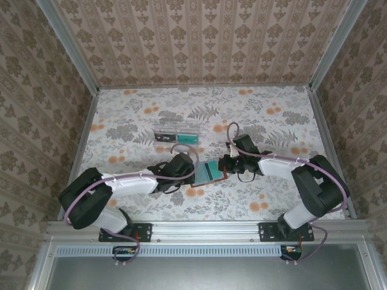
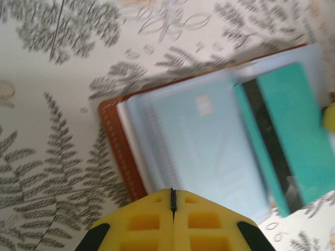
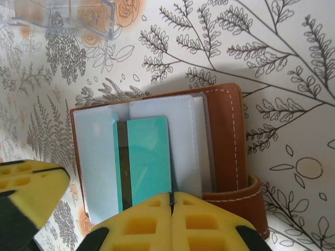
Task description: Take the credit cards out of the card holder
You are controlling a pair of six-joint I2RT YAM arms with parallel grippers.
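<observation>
Left tool [image 2: 172, 201] shut, empty, moving near the wallet [image 2: 118, 151] just ahead. Right tool [image 3: 171, 201] shut at the card [image 3: 149, 157], hold unclear. If that press slips, the wallet could drag along.

1. The left arm [image 1: 130, 181] is built of a white tubular link set between rounded, glossy black joint housings.
2. The right arm [image 1: 278, 166] is made up alike, in white tube and black housings.
3. A thin pale lilac cable [image 1: 181, 146] is looped along the left arm, and a like cable [image 1: 228, 133] along the right arm.
4. Each arm is carried on a black mounting base, the left base [image 1: 130, 232] and the right base [image 1: 284, 232].
5. The left gripper [image 2: 172, 194] is fitted with yellow moulded fingers [image 2: 141, 224], marked with rectangular recesses and trimmed with black at the outer corners.
6. The right gripper [image 3: 170, 197] is fitted with the same yellow recessed fingers [image 3: 141, 226].
</observation>
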